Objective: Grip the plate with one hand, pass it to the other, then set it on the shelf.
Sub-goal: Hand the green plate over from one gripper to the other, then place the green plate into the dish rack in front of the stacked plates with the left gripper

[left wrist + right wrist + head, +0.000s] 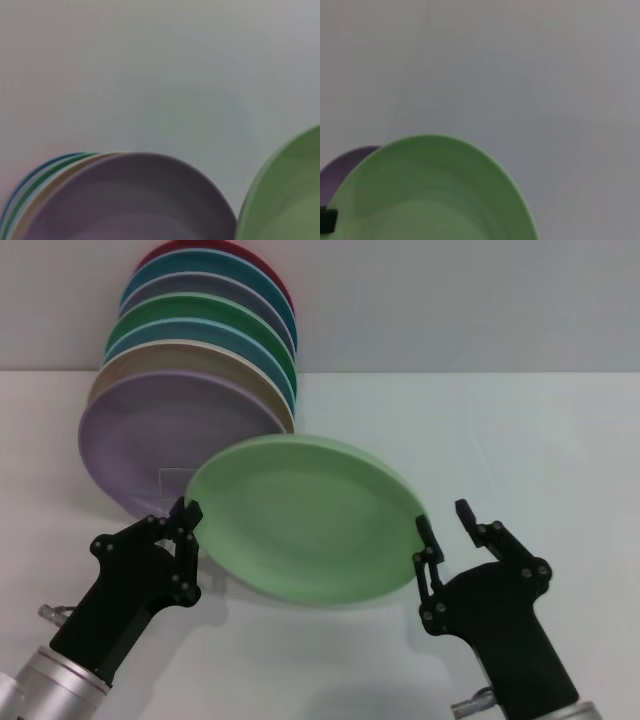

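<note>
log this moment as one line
phase: handover | mint-green plate: held up between both | left gripper: shut on rim | right gripper: open at opposite rim

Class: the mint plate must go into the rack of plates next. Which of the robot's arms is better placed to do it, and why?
Probably left: the left gripper grips the pale green plate on the side of the rack; the right gripper is open, farther away.

A row of coloured plates (pixel 190 370) is standing on edge at the back left of the white table (pixel 520 440), the lilac plate (pixel 150 440) sitting frontmost.
</note>
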Robot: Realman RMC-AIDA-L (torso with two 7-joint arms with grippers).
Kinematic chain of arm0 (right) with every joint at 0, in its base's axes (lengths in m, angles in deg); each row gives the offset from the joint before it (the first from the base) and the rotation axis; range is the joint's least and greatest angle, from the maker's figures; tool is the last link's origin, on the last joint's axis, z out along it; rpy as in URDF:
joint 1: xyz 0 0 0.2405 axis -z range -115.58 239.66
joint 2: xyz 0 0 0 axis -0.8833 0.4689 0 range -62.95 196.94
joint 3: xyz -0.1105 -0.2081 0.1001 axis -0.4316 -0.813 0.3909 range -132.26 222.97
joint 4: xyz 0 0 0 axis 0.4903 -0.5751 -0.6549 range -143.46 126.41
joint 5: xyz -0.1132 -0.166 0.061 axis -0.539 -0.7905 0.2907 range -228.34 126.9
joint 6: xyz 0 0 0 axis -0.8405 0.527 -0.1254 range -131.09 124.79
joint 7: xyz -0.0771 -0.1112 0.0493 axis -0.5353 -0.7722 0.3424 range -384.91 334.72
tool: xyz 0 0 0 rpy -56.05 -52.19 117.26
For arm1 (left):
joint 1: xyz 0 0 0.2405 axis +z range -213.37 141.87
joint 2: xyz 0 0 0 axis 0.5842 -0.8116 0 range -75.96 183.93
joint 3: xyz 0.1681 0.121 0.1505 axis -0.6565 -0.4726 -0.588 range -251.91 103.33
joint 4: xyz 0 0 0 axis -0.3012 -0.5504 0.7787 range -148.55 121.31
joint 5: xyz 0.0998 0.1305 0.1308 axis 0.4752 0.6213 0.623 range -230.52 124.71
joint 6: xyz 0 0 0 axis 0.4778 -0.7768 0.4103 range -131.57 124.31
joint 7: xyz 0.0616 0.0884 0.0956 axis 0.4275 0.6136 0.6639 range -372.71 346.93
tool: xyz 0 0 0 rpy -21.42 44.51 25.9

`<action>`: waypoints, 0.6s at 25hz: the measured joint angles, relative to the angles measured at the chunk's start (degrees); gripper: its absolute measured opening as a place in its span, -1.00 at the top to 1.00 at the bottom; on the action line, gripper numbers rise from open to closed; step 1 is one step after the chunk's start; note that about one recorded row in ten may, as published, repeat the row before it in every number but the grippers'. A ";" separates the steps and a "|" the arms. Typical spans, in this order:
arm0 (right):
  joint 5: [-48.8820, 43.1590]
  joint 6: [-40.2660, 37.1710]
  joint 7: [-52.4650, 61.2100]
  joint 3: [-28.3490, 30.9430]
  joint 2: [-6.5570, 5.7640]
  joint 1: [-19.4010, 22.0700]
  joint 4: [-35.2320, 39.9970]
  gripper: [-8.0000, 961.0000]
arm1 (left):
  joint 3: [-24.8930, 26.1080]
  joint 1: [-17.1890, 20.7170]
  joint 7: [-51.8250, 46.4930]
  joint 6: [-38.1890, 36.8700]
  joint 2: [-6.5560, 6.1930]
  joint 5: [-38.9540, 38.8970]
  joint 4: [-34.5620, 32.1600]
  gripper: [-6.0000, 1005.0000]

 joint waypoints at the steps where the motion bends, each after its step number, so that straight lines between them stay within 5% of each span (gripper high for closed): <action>1: -0.03 -1.33 0.86 -0.71 -0.04 -0.06 0.36 0.48 | 0.07 0.10 -0.04 -0.40 -0.02 0.00 -0.02 0.94; 3: -0.16 -4.49 2.81 -2.63 -0.18 -0.34 1.48 0.32 | 0.26 0.37 -0.33 -0.99 -0.07 -0.02 -0.08 0.94; 9: -2.40 -13.19 11.16 -9.00 -0.45 -1.32 6.71 0.30 | 1.39 2.07 -1.74 -5.52 -0.21 -0.02 -0.16 0.94; 15: -3.03 -13.57 15.10 -9.69 -0.16 -1.34 10.22 0.27 | 3.99 3.52 -5.08 -12.01 -0.38 -0.02 -0.88 0.94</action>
